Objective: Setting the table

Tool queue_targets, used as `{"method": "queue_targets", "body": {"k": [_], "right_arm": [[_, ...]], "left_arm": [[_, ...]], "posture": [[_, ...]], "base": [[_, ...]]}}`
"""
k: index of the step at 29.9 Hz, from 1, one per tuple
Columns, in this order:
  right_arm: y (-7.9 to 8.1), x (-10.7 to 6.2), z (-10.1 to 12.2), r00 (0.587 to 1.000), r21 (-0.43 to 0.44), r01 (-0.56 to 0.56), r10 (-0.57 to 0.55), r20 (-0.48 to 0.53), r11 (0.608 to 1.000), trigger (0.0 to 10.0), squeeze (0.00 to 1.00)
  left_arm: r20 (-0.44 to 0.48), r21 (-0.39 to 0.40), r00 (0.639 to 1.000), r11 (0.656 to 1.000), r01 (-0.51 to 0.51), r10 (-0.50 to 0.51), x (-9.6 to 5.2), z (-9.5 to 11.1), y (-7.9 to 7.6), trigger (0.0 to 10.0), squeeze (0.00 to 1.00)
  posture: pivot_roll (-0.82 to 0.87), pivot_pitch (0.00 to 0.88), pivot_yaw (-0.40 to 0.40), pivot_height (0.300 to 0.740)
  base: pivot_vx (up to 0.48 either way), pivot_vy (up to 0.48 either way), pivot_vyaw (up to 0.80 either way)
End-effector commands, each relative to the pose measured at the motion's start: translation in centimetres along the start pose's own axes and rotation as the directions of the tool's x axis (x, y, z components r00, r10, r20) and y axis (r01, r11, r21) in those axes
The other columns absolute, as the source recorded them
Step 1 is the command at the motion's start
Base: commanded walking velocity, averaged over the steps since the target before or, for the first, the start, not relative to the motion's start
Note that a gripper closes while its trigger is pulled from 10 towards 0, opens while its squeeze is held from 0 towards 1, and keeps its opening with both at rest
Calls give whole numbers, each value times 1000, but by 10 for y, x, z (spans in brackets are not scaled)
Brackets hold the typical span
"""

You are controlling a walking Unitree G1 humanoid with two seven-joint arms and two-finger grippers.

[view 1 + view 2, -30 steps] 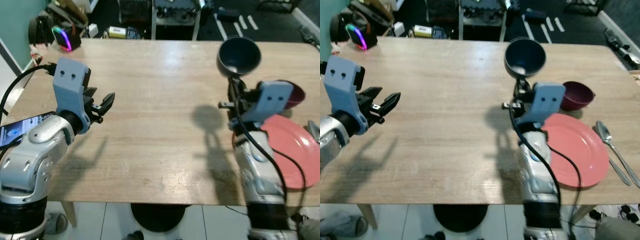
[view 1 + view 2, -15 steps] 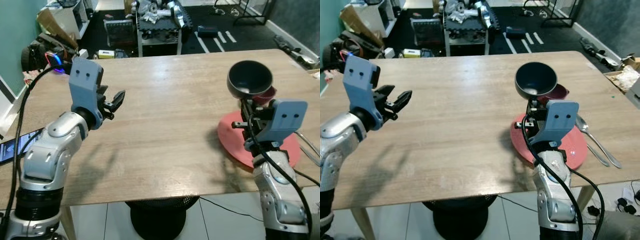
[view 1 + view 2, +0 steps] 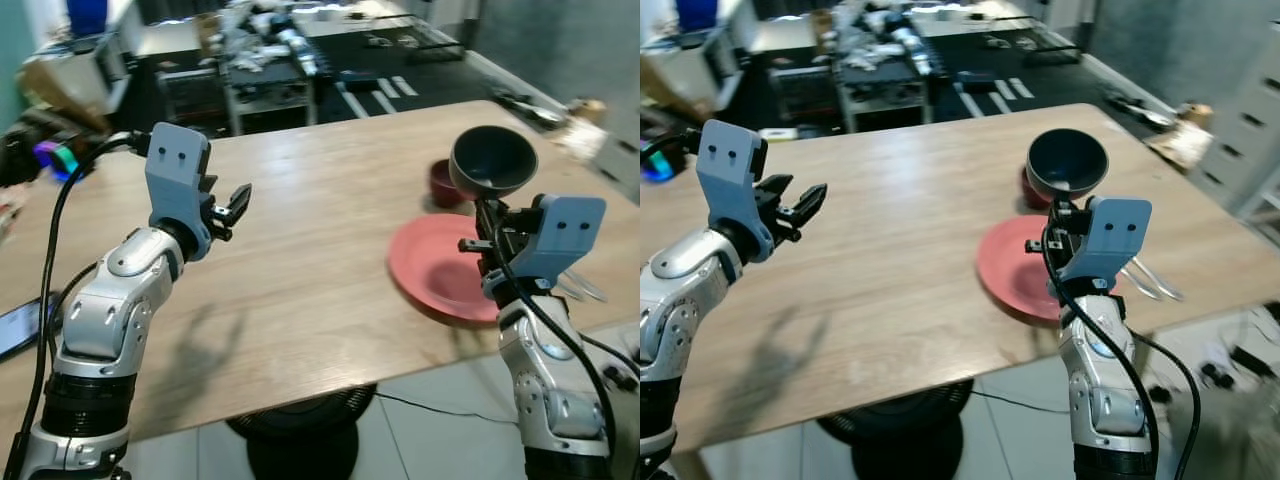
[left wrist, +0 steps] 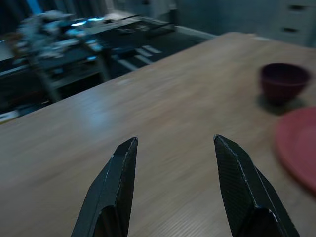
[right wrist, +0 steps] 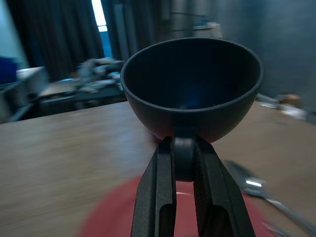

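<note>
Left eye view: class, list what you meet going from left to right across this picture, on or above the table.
Phone → left gripper → red plate → dark bowl held in the right gripper → cutlery.

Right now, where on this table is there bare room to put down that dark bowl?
The wide bare wood between the left claw and the red plate is free. The right side is crowded: plate, maroon bowl, cutlery. The right claw holds the dark bowl above the plate.
</note>
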State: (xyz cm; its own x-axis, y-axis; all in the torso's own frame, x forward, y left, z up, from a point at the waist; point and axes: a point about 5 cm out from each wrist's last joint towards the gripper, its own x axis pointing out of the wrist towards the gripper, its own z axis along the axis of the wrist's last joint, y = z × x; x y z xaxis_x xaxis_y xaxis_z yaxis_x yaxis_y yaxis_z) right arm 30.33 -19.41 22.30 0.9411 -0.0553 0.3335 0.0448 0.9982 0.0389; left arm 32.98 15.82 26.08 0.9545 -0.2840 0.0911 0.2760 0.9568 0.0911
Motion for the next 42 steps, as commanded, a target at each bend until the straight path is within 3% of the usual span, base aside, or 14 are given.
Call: {"method": "queue_targets", "body": {"k": [1,42], "right_arm": [[-2,-2,-4,1000,6,14,-14,-20,1000,10000,0],[-2,-1,-1,1000,1,20,-20,-10,1000,10000,0]], "left_arm": [[6,9,1000,1000,4,-4,2,1,-1,10000,0],[9,-4,1000,1000,28,-28,4,0,-3,10000,0]], "posture": [[-2,13,120,740],[-4,22,122,740]], "base": [[0,0,-781],[0,0,-767]]}}
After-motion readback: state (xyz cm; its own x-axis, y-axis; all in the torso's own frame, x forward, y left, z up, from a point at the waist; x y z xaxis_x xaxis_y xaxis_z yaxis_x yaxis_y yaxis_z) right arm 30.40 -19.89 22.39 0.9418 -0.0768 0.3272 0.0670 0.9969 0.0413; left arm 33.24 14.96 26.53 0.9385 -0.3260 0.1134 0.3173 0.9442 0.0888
